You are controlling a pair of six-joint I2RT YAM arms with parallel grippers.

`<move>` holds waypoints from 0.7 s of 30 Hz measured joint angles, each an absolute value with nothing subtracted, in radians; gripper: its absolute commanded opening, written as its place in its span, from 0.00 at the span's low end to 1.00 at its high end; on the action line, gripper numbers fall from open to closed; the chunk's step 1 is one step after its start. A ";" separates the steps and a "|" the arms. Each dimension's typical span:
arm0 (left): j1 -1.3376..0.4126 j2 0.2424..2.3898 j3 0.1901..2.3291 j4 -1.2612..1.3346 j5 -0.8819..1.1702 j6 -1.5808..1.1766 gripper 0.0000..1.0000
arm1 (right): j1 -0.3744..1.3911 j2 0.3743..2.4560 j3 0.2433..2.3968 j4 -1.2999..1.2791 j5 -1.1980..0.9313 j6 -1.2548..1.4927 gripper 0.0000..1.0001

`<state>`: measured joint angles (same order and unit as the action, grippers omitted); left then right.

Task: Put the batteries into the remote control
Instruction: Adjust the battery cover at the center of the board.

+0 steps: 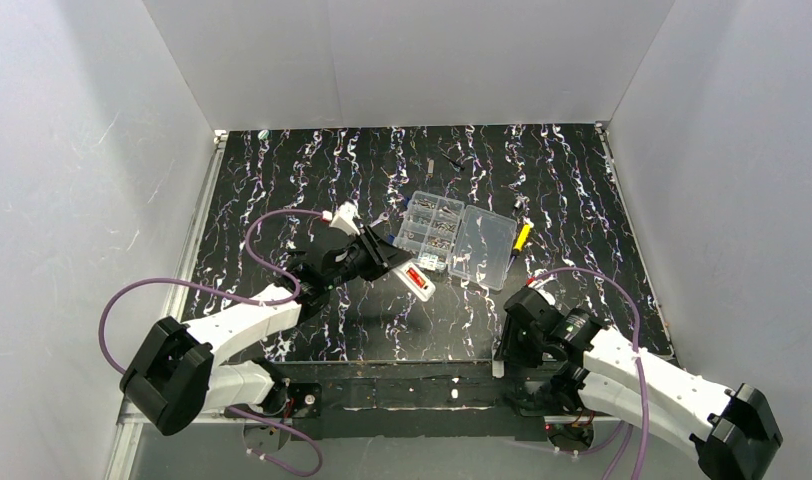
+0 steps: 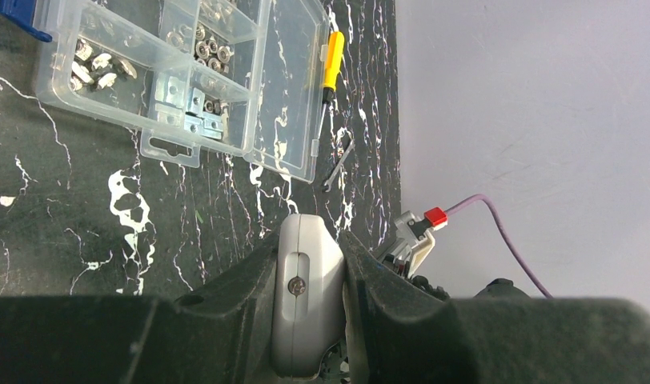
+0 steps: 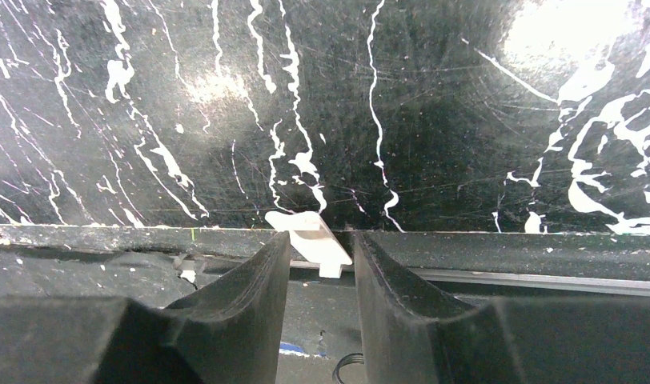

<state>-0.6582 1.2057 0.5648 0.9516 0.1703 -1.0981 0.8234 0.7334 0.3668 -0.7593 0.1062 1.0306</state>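
Observation:
My left gripper (image 1: pixel 382 255) is shut on the white remote control (image 1: pixel 416 281), holding it above the black table left of centre. In the left wrist view its fingers (image 2: pixel 362 272) clamp the remote's narrow side (image 2: pixel 306 304), where a small screw shows. Something red sits in the remote's upturned recess; I cannot tell whether it is the batteries. My right gripper (image 1: pixel 502 352) is low at the table's front edge. Its jaws (image 3: pixel 320 237) stand partly open on either side of a tiny white cover piece (image 3: pixel 306 228), held between them.
A clear compartment box (image 1: pixel 452 238) with its lid open holds several small metal parts behind the remote. A yellow-handled screwdriver (image 1: pixel 522 237) lies right of it, and a small wrench (image 2: pixel 338 164) nearby. The table's front rail (image 3: pixel 506 276) runs under the right fingers.

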 measured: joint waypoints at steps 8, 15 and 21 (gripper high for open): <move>-0.658 1.198 0.548 0.971 0.173 -1.109 0.00 | 0.866 0.731 0.367 -0.763 0.118 1.071 0.48; -0.658 1.196 0.529 0.995 0.173 -1.120 0.00 | 0.881 0.790 0.369 -0.760 0.133 1.078 0.45; -0.658 1.191 0.516 0.997 0.173 -1.124 0.00 | 0.897 0.794 0.377 -0.759 0.147 1.085 0.41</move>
<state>-0.6582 1.1908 0.5159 0.9970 0.1734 -1.1236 0.8970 0.7944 0.3767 -0.7589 0.1474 1.0851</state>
